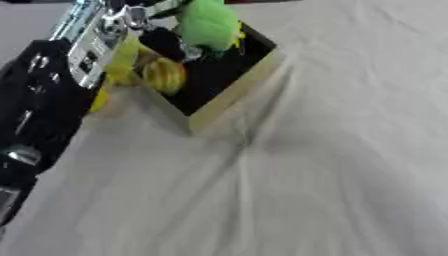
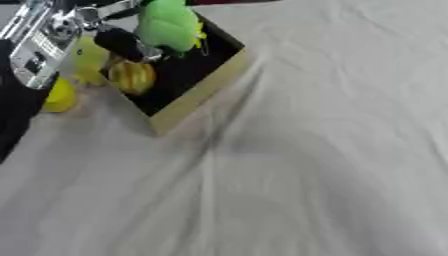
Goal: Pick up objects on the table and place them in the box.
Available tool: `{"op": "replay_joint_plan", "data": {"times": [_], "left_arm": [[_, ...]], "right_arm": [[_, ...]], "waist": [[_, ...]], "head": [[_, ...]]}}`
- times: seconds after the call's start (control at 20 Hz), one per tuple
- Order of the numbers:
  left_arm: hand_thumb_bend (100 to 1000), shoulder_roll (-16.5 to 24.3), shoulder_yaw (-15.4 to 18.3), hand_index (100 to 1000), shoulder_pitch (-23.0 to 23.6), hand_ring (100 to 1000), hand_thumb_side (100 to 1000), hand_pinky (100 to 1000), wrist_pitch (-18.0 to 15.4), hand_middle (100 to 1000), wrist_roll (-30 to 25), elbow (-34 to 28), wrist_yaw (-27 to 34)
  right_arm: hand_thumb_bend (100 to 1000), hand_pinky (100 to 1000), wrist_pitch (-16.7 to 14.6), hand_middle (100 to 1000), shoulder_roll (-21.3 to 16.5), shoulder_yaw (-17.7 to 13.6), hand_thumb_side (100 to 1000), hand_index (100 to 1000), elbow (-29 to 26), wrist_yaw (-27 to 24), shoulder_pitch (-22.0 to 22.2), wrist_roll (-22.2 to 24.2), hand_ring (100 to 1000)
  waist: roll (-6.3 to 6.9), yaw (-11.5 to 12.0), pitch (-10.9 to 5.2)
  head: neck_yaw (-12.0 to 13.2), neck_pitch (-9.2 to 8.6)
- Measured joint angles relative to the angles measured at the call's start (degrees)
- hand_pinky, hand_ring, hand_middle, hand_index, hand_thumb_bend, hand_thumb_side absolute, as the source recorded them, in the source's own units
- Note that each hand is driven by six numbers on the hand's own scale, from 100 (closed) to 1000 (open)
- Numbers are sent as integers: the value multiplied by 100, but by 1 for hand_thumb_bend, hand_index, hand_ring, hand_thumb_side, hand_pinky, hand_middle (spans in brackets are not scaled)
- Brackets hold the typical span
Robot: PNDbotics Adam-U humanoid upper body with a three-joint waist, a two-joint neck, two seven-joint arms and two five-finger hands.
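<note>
A box with tan walls and a black inside stands at the upper left of the white cloth. My left arm reaches in from the left, and its hand is over the box. The hand's dark fingers are curled against a bright green soft object, which hangs over the box's far part. Inside the box, below the hand, lies a yellow striped round thing. A pale yellow object shows beside the wrist, partly hidden. My right hand is in neither view.
A small yellow thing lies on the cloth just outside the box's left wall, next to my arm. The creased white cloth covers the rest of the table.
</note>
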Motion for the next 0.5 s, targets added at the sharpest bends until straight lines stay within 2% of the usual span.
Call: {"op": "replay_joint_plan", "data": {"times": [0.1, 0.2, 0.35, 0.5], "left_arm": [[505, -57, 32, 882, 0, 783, 614, 821, -11, 785, 36, 110, -148], [613, -74, 77, 907, 2, 814, 636, 854, 13, 813, 78, 135, -242], [737, -85, 137, 930, 11, 854, 623, 898, 105, 848, 93, 136, -253], [787, -85, 163, 941, 15, 870, 617, 910, 180, 863, 48, 136, -296]], "right_arm": [[100, 900, -9, 693, 0, 2, 474, 788, 0, -18, -14, 13, 913], [100, 901, -14, 691, 0, 4, 475, 786, 0, -24, -14, 24, 912], [100, 903, 2, 688, 3, 4, 480, 783, 0, -44, -11, 41, 911], [100, 904, 25, 686, 14, 4, 483, 783, 0, -62, 19, 61, 912]], "waist": [[-3, -2, 0], [-9, -2, 0], [-13, 0, 0], [-18, 3, 0]], "head": [[14, 9], [17, 20], [21, 24], [23, 23]]}}
